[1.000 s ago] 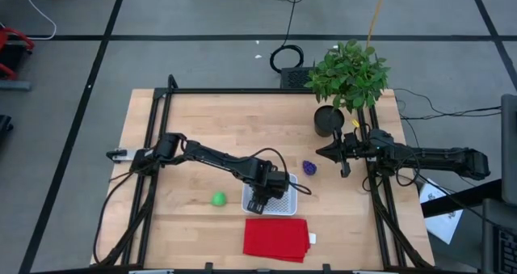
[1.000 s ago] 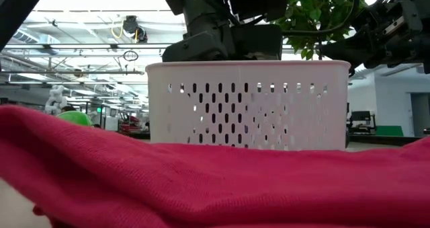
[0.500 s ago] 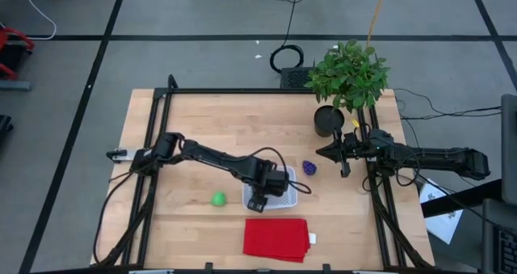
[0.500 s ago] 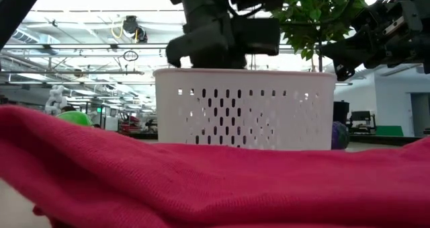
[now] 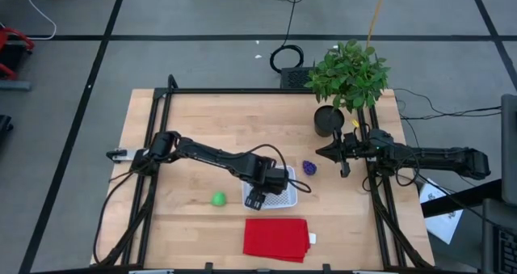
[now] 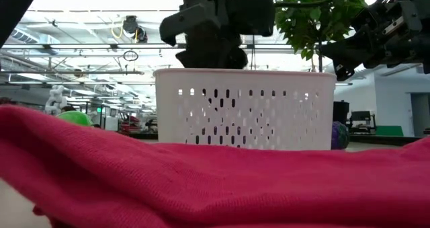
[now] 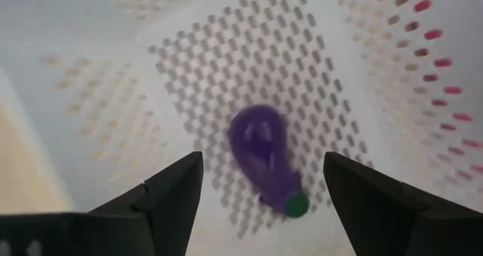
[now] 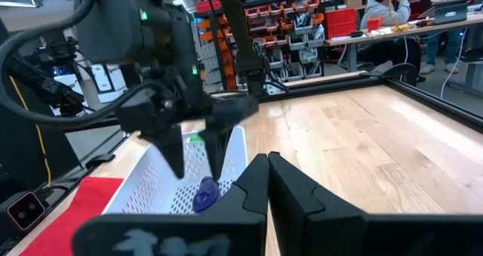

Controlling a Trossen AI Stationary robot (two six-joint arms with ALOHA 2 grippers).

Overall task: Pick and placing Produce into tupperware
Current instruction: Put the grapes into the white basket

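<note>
The white tupperware (image 5: 283, 198) (image 6: 245, 108) stands on the wooden table. One dark purple piece with a green tip (image 7: 269, 174) lies on its dotted bottom. My left gripper (image 5: 260, 195) (image 7: 262, 156) hovers open just above it, fingers pointing down into the tupperware, touching nothing. A second purple piece (image 5: 309, 167) (image 8: 205, 195) lies on the table right of the tupperware. The green ball (image 5: 218, 199) (image 6: 75, 117) rests on the table to its left. My right gripper (image 5: 335, 153) (image 8: 268, 169) waits shut above the table's right side.
A flat red cloth (image 5: 277, 238) lies at the near edge, just in front of the tupperware. A leafy potted plant (image 5: 347, 73) stands at the far right corner, beside the right arm. Black frame rails (image 5: 158, 145) run along the table's sides.
My left gripper has risen from low inside the tupperware to just below its rim. The tupperware has slid a little toward the far edge, away from the red cloth. My right arm has kept still.
</note>
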